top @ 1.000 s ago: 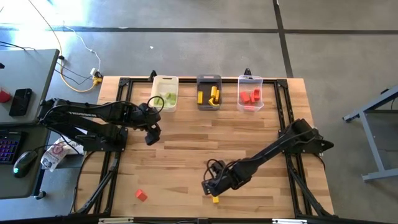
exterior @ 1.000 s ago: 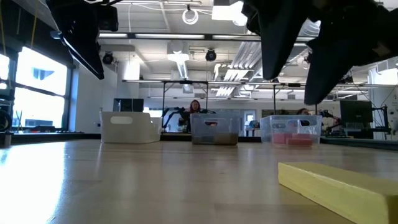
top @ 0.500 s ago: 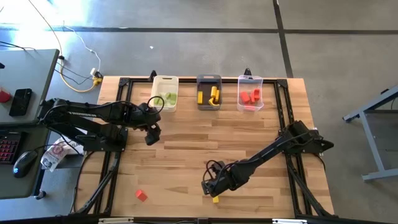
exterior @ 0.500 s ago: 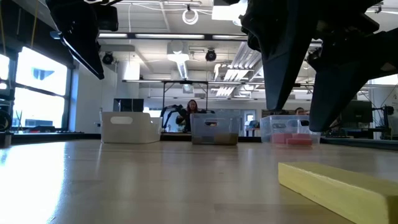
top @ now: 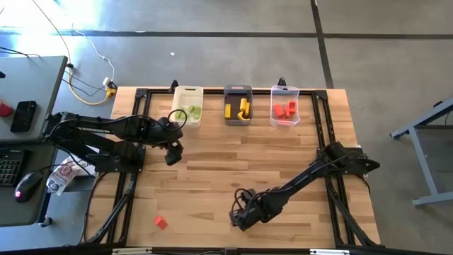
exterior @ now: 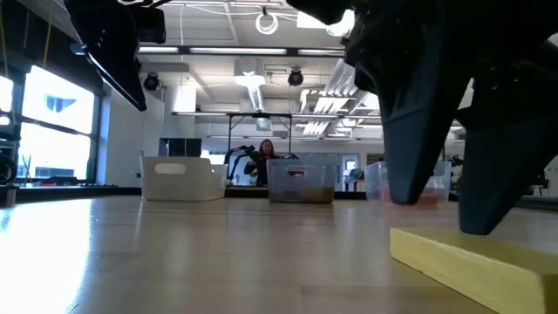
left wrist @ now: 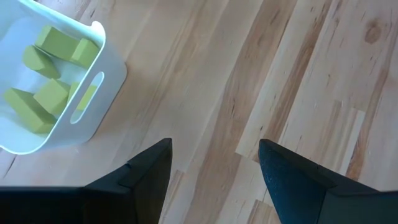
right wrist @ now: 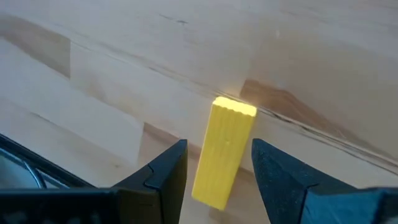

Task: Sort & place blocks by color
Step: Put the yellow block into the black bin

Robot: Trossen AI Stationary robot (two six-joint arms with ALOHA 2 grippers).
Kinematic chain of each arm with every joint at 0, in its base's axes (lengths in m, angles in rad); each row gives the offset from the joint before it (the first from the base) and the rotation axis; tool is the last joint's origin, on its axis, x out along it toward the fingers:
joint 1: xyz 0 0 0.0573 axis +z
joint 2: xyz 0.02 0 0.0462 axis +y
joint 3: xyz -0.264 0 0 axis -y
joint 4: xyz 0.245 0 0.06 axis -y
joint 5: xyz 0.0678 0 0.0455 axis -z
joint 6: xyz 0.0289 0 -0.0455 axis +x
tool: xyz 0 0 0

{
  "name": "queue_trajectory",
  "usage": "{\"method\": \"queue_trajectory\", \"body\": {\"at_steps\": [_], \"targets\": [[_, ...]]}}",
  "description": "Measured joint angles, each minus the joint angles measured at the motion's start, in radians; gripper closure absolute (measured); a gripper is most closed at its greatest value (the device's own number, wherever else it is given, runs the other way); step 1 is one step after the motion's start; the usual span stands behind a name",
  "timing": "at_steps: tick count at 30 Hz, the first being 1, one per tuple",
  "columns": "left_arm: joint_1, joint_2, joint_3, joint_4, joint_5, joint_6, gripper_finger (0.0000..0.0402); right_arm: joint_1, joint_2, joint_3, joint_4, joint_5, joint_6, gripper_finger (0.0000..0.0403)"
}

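Two blocks remain loose on the table (top: 212, 177): a yellow bar (right wrist: 224, 149) at the near edge and a red block (top: 161, 222) near left. The right claw (right wrist: 214, 174) straddles the bar, fingers open on either side, not yet gripping. Next, I judge, it must close, then carry to the dark grey bin (top: 238, 105). Only the right wrist view shows this straddle; overhead, the claw hides the bar. The left claw (left wrist: 211, 174) hovers open beside the white bin (left wrist: 93, 115).
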Motion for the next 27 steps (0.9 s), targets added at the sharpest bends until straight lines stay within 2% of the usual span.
{"method": "queue_trajectory", "body": {"at_steps": [18, 27], "targets": [[0.000, 0.000, 0.000, 0.000, -0.001, 0.001, 0.0177, -0.002, 0.020, 0.000, -0.037, 0.008, 0.035, 0.0237], [0.000, 0.000, 0.000, 0.000, -0.024, 0.027, 0.0177, -0.003, 0.049, 0.003, 0.039, -0.012, 0.029, 0.0237]]}}
